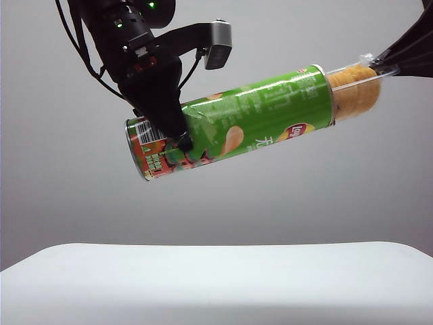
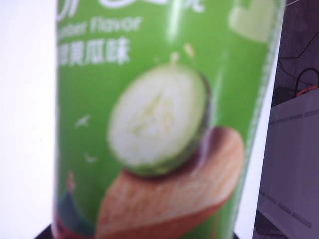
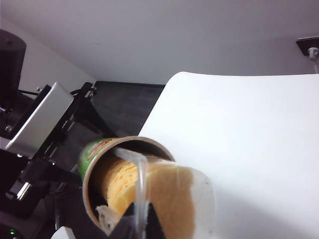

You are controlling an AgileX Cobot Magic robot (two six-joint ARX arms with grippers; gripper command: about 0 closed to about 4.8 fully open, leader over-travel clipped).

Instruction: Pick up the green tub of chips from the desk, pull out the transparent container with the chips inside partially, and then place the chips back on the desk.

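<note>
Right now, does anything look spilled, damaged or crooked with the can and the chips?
Nothing is spilled or damaged. The green tub of chips hangs tilted above the desk, held by the left tool. The transparent container sticks partly out, its edge pinched by the right tool, chips inside.

Past my work I see a plain grey wall point(image 1: 81, 203) filling the background. Off to one side stands a pale grey cabinet point(image 2: 294, 149) with dark seams, and an orange cable point(image 2: 306, 89) loops above it in shadow. A dark floor point(image 3: 124, 107) lies beyond.
</note>
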